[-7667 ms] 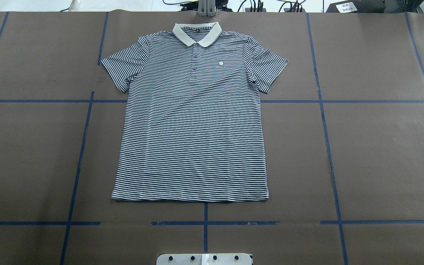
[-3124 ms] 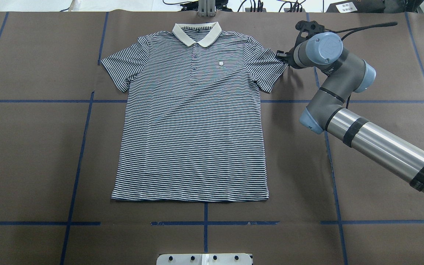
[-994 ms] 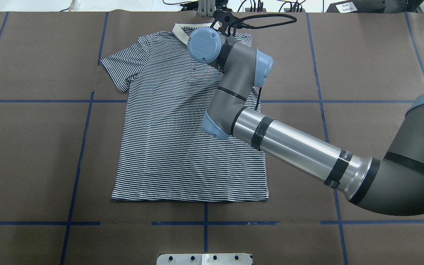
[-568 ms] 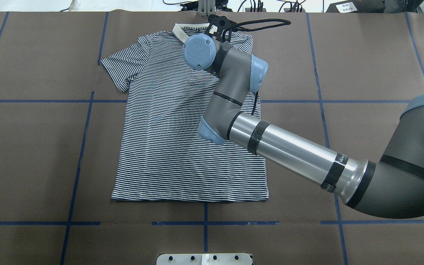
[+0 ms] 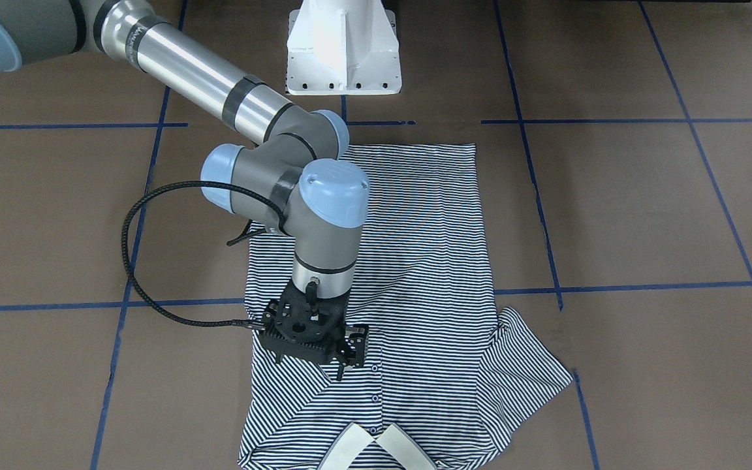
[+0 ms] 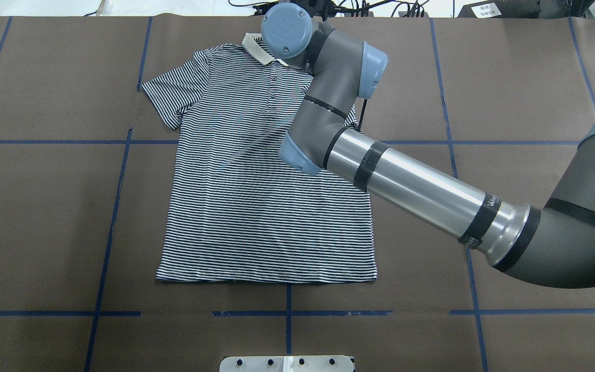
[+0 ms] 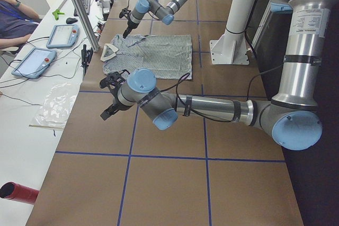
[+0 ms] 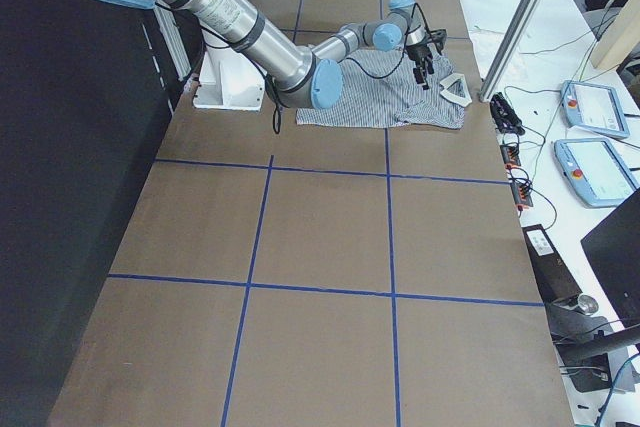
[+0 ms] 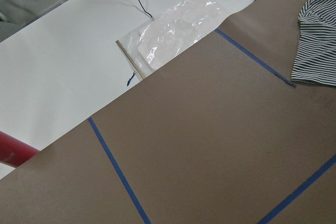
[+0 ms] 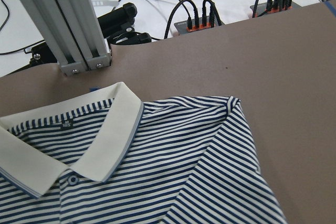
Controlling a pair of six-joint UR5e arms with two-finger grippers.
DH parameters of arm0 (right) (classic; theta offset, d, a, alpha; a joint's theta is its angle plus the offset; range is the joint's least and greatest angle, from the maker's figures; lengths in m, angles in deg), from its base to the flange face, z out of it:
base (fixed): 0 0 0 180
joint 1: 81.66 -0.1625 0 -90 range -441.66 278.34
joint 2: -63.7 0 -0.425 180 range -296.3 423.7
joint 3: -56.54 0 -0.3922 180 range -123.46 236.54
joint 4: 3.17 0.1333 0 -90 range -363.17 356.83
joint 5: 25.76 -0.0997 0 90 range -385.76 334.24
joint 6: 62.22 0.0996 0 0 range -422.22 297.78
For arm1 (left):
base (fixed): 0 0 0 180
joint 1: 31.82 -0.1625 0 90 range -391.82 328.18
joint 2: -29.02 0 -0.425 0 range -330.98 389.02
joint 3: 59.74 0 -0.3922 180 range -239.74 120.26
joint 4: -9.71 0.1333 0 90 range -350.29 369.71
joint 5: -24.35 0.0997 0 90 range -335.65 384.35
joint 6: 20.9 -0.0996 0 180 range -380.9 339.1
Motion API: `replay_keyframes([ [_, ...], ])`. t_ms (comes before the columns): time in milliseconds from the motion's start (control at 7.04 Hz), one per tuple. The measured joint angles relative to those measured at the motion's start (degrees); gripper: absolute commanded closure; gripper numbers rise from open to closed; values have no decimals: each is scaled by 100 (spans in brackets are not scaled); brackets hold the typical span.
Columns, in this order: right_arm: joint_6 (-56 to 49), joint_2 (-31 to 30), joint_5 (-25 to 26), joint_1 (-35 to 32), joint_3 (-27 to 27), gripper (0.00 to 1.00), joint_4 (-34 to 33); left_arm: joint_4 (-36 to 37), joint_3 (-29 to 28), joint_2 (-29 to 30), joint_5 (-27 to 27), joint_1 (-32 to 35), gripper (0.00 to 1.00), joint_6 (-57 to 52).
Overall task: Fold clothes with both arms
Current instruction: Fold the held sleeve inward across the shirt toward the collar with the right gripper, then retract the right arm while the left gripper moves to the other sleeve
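The striped polo shirt [image 6: 256,206] lies flat on the brown table, cream collar [image 5: 376,450] toward the far edge. Its right sleeve [image 5: 284,398] is folded in over the chest, while the left sleeve [image 6: 171,98] is spread out. My right gripper [image 5: 309,365] hangs just above the chest near the placket, open, holding nothing. The right wrist view shows the collar [image 10: 79,135] and the folded shoulder [image 10: 231,124]. My left gripper [image 7: 108,101] hovers over bare table well off the shirt's left side; I cannot tell its state. The left wrist view catches only a shirt edge [image 9: 317,40].
The white pedestal base [image 5: 343,46] stands at the near edge. An aluminium post [image 10: 63,24] and cable plugs [image 10: 194,19] sit past the collar. On the white side bench lie tablets [image 7: 34,62], a plastic bag [image 9: 173,30], a red roll [image 7: 18,191]; a person's arm [image 7: 16,9] rests there.
The right arm came in, took the right sleeve and carried it over the chest. In the last half second its wrist drew back toward the collar, leaving the sleeve folded.
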Motion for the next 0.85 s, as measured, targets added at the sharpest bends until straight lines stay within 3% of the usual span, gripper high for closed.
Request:
replay_keyframes([
  [568, -2489, -1933, -1849, -1311, -2120, 0, -320, -442, -720, 1212, 262, -1348, 0, 2329],
  [852, -3860, -2924, -2672, -2108, -2593, 0, -50, -510, -955, 1672, 1376, -2225, 6, 3107],
])
